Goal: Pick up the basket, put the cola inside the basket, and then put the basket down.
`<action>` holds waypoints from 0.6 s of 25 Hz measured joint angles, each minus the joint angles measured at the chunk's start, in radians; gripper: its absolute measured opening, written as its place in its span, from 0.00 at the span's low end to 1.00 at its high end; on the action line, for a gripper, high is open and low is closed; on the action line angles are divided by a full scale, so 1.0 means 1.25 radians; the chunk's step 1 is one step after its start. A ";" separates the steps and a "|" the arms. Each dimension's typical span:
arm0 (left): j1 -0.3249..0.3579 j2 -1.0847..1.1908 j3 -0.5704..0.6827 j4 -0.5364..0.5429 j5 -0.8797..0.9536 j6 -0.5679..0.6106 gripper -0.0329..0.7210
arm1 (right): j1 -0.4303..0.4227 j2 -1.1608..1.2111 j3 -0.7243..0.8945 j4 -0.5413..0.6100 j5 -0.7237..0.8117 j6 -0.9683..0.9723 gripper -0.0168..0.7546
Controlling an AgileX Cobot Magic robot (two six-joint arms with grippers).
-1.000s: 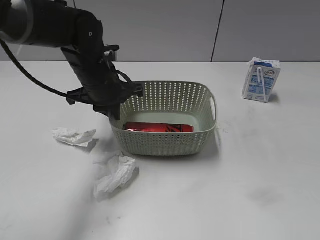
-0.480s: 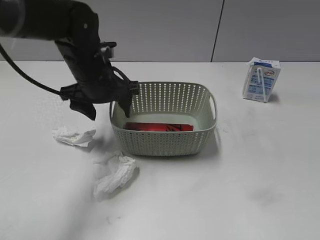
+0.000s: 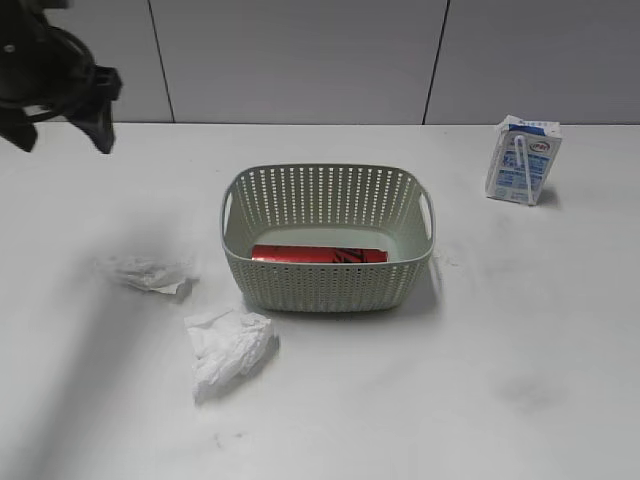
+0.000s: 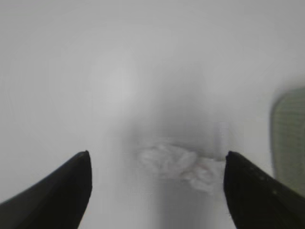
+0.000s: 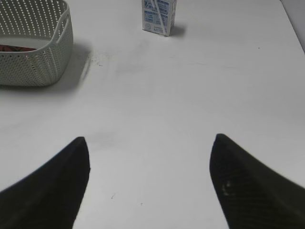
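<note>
The pale sage-green basket (image 3: 328,285) stands on the white table at the middle. The red cola (image 3: 317,255) lies on its side inside it, along the near wall. My left gripper (image 3: 60,125) is open and empty, raised at the far left, well away from the basket. In the left wrist view its jaws (image 4: 157,162) hang open above a crumpled tissue, and the basket's edge (image 4: 290,138) shows at the right. My right gripper (image 5: 148,143) is open and empty over bare table. The basket (image 5: 35,62) with a sliver of the cola (image 5: 14,48) shows at the top left of the right wrist view.
Two crumpled white tissues lie left of the basket, one at the left (image 3: 145,273) and one nearer the front (image 3: 228,345). A blue-and-white drink carton (image 3: 522,160) stands at the back right and also shows in the right wrist view (image 5: 159,16).
My left gripper has let go of the basket's left rim, opened, and risen up and away to the far left. The basket rests on the table with the cola in it.
</note>
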 joint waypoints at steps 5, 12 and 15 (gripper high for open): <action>0.121 -0.018 0.000 0.001 0.141 0.127 0.90 | 0.000 0.000 0.000 0.000 -0.001 0.000 0.79; 0.238 -0.099 0.090 0.004 0.169 0.149 0.86 | 0.000 0.000 0.000 0.001 -0.002 -0.002 0.79; 0.238 -0.199 0.175 -0.007 0.169 0.149 0.85 | 0.000 0.000 0.000 0.002 -0.002 -0.002 0.79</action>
